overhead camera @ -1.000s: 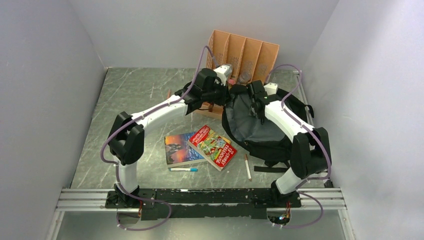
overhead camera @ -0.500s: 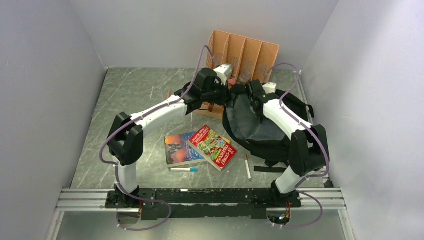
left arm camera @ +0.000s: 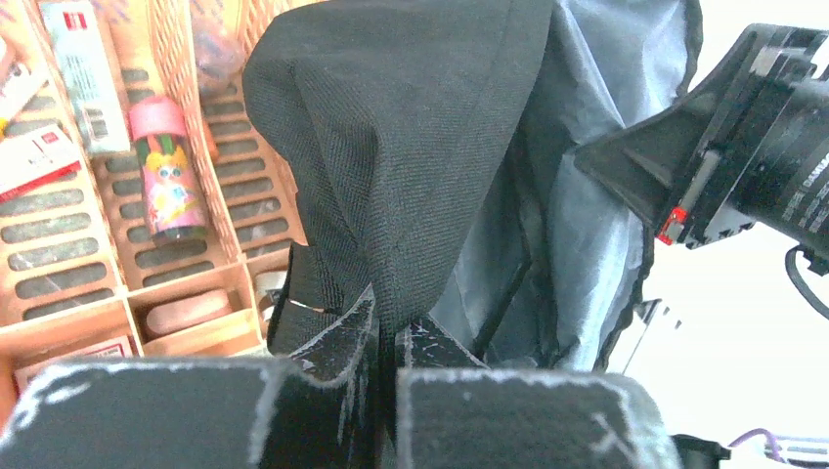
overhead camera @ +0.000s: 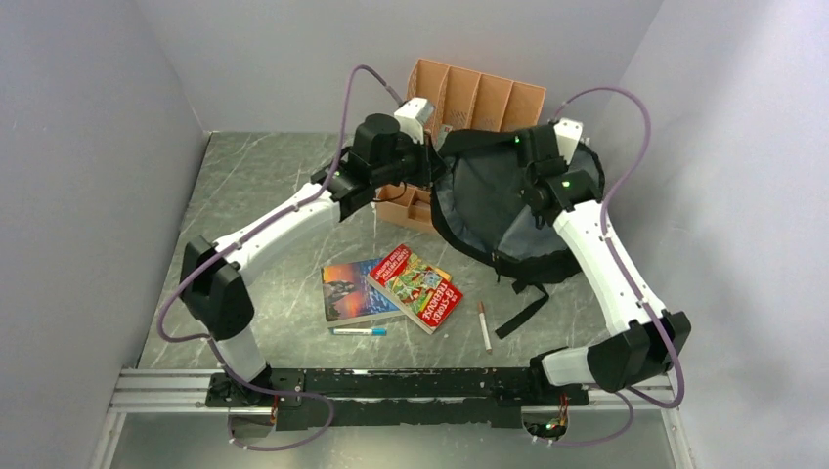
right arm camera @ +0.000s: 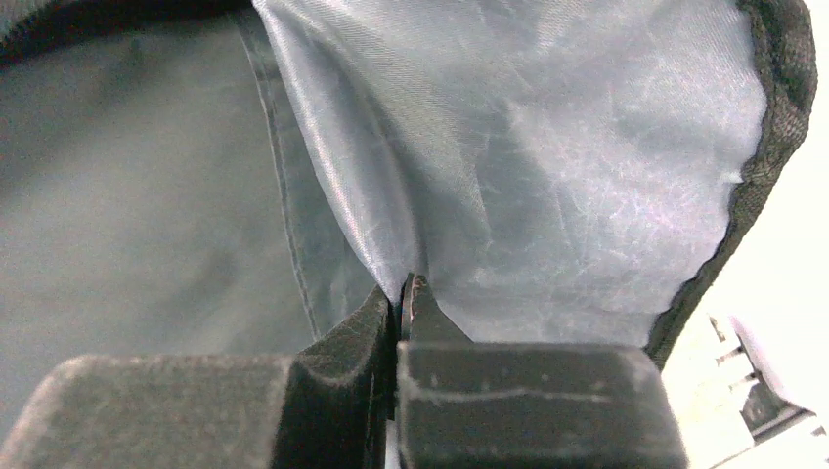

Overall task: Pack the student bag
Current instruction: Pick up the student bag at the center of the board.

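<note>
Aloft, the bag hangs open between both claws: the left claw clamps its black rim, the right claw pinches its grey lining. An organizer stands just behind the left claw, and books lie on the worktop below.

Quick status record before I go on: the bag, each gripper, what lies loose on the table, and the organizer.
bag: student bag, held up by its rim, mouth spread open, grey lining showing
left gripper: shut on the bag's black outer fabric
right gripper: shut on the grey lining
loose on table: red book overlapping second book; blue-tipped pen; thin white stick
organizer: orange organizer behind the bag, small items in its slots
</note>
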